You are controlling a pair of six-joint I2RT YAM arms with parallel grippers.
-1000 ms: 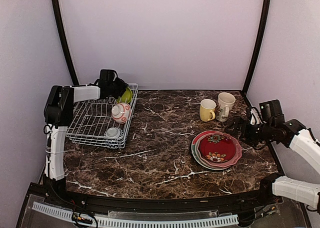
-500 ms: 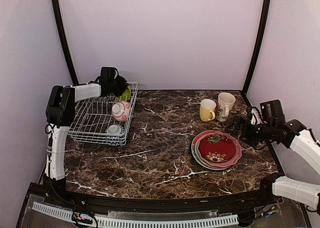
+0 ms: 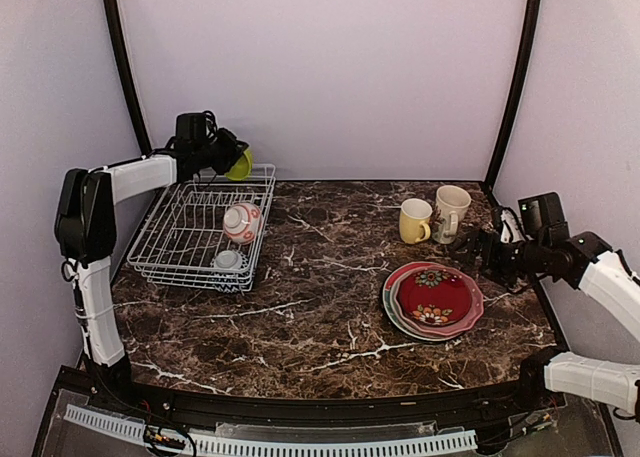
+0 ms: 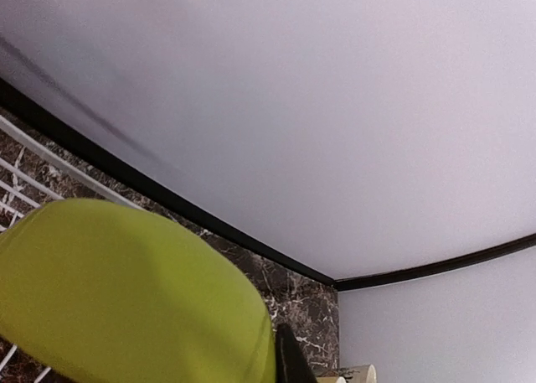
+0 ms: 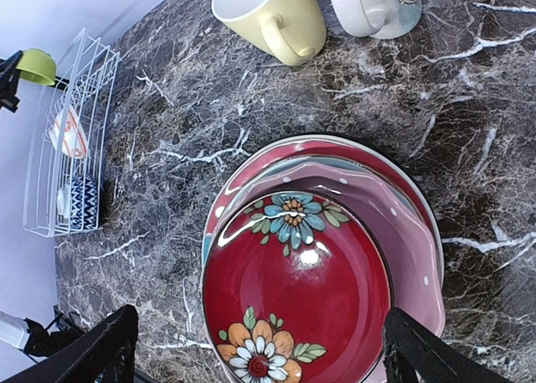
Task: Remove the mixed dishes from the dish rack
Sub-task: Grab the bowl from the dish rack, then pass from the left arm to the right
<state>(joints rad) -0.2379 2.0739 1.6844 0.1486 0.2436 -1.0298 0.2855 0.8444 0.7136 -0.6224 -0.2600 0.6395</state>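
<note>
My left gripper point(image 3: 226, 161) is shut on the lime-green bowl point(image 3: 241, 164) and holds it above the back right corner of the white wire dish rack point(image 3: 180, 239). The bowl fills the lower left of the left wrist view point(image 4: 126, 299). A red-and-white bowl point(image 3: 242, 223) and a striped small bowl point(image 3: 228, 261) lie in the rack. My right gripper point(image 5: 260, 358) is open and empty over the red floral plate point(image 5: 297, 291), which tops a stack of plates point(image 3: 432, 299). The yellow mug point(image 3: 414, 220) and the cream patterned mug point(image 3: 450, 211) stand behind the stack. No black plate shows.
The back wall stands close behind the rack. The right arm point(image 3: 600, 277) reaches in from the right edge. Bare marble point(image 3: 320, 277) lies between the rack and the plates.
My left gripper has lifted the lime-green bowl up and to the left, out of the rack's back corner. The right gripper has hardly moved.
</note>
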